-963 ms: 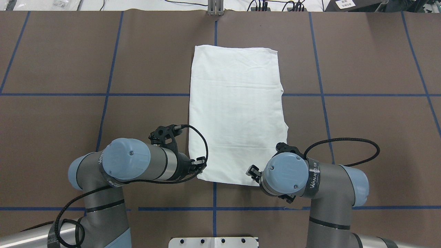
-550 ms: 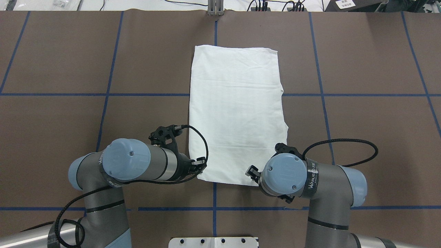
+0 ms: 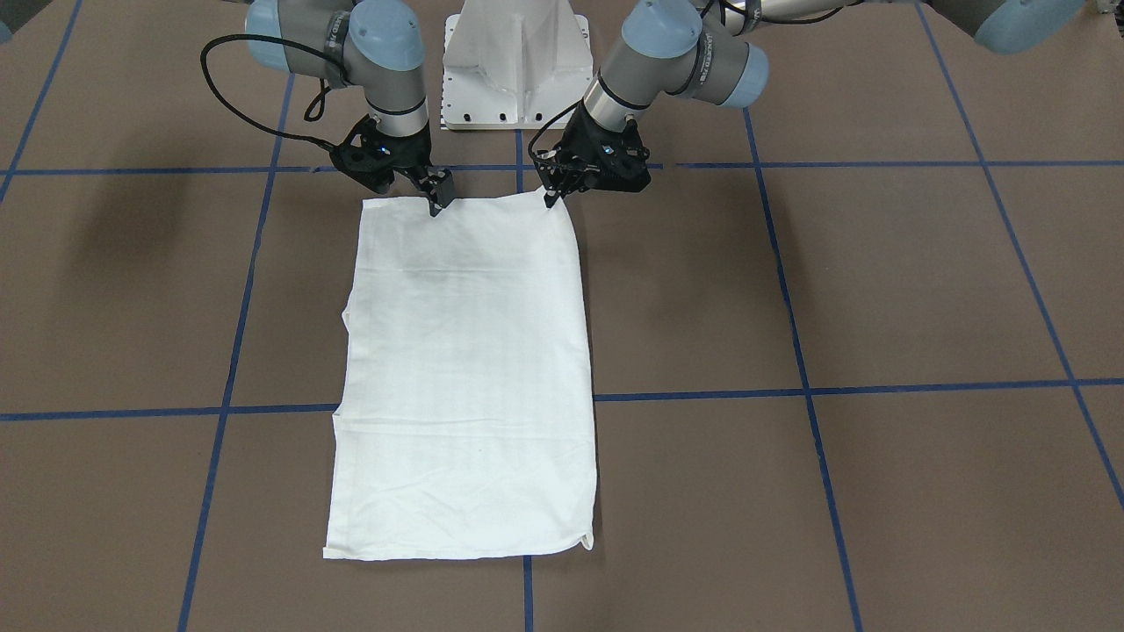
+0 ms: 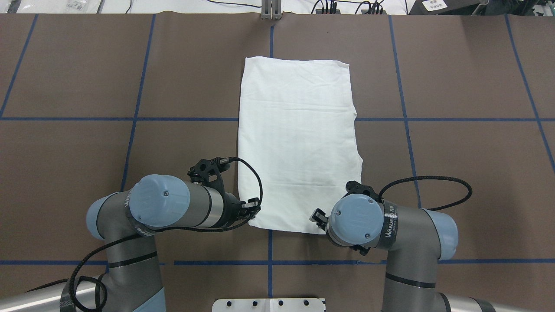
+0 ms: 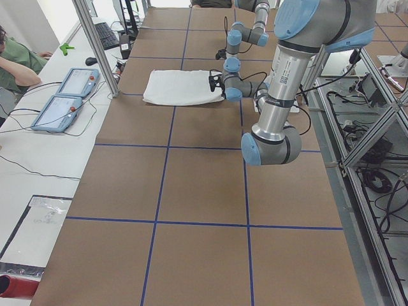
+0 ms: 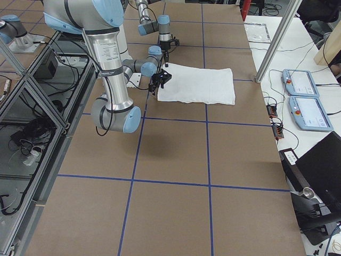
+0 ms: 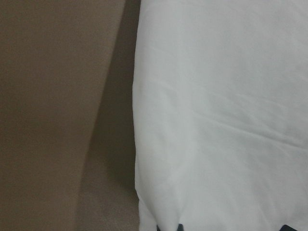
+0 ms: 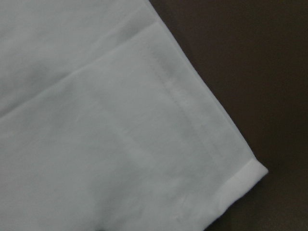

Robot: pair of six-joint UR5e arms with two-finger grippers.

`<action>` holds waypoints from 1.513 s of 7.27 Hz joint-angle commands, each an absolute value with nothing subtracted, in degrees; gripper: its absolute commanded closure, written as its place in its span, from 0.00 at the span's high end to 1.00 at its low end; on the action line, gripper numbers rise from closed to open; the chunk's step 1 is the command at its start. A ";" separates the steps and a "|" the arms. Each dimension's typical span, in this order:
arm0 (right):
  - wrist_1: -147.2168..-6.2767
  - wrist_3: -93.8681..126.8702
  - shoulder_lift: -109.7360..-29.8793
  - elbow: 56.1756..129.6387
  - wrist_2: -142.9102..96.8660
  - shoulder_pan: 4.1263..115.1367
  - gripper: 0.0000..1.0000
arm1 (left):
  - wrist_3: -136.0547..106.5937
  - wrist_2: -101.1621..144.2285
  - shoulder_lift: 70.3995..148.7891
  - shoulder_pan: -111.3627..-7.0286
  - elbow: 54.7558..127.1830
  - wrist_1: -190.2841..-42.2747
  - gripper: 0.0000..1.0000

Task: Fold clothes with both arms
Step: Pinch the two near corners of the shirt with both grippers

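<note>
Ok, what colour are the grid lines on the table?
Blue lines on a brown table, clearest in the overhead exterior view.

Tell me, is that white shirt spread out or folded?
Folded: the T-shirt lies flat as a narrow rectangle, no sleeves or collar showing; a hemmed layer overlaps on top.

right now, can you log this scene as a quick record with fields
garment: white T-shirt, folded to a long rectangle, flat
surface: brown table with blue tape lines
left gripper: at the shirt's robot-side corner; closed, pinching the cloth
right gripper: at the other robot-side corner; open
likely next: pinch the right gripper's corner too, fold toward the far edge
</note>
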State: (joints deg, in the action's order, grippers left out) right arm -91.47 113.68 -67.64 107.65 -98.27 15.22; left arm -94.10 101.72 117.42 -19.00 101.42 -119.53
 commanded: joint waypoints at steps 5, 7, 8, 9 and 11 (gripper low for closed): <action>-91.41 113.82 -67.33 107.49 -98.26 15.21 0.31 | -94.13 101.69 117.42 -18.98 101.51 -119.53 0.00; -91.41 113.56 -67.06 107.49 -98.35 15.12 0.10 | -94.13 101.69 117.42 -18.98 101.78 -119.53 0.00; -91.41 113.38 -66.97 107.66 -98.44 15.12 0.06 | -94.13 101.69 117.42 -18.98 101.69 -119.53 0.00; -91.75 113.38 -66.19 107.67 -98.44 15.20 0.03 | -94.13 101.69 117.42 -18.90 101.69 -119.53 0.00; -92.11 113.47 -64.96 107.75 -98.79 15.90 0.00 | -94.13 101.69 117.42 -18.90 101.69 -119.53 0.00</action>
State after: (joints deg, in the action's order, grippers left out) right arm -91.79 113.41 -65.79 107.71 -98.59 15.49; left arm -94.13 101.69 117.42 -18.91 101.69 -119.53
